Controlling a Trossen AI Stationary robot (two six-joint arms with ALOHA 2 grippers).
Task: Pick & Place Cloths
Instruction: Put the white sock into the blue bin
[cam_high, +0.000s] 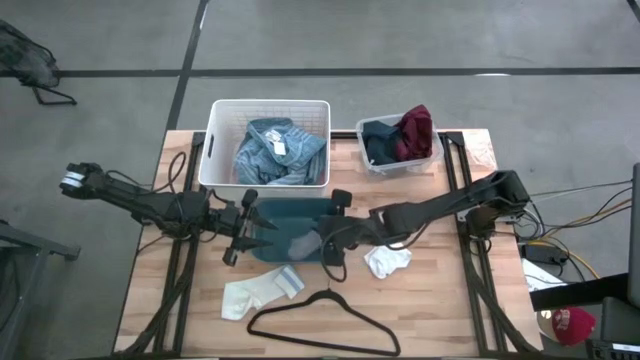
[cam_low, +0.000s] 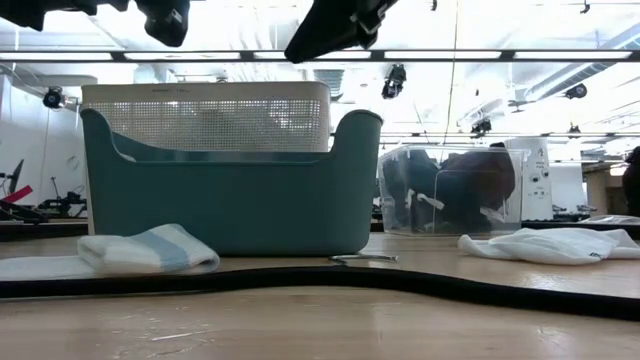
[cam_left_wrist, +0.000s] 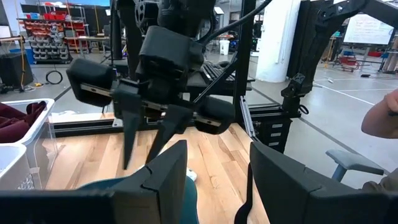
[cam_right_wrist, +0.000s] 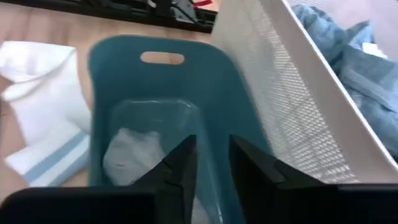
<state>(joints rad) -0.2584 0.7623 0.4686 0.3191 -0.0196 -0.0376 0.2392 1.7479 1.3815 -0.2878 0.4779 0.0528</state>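
A light blue striped garment (cam_high: 272, 150) with a white tag lies in the white bin (cam_high: 218, 150). Navy (cam_high: 378, 142) and maroon (cam_high: 416, 130) cloths fill the clear bin (cam_high: 362, 160). A pale cloth (cam_right_wrist: 134, 155) lies on the floor of the teal bin (cam_high: 290, 215). A white sock with a blue band (cam_high: 260, 290) and a plain white sock (cam_high: 386, 262) lie flat on the table. My left gripper (cam_high: 243, 228) hovers open at the teal bin's left end. My right gripper (cam_right_wrist: 212, 146) hangs open over the bin's right end, fingers pointing down, holding nothing.
A black hanger (cam_high: 320, 322) lies near the table's near edge, just in front of the two socks. The three bins take up the far half and middle of the table. A person's arm (cam_left_wrist: 382, 118) shows beyond the table's right side.
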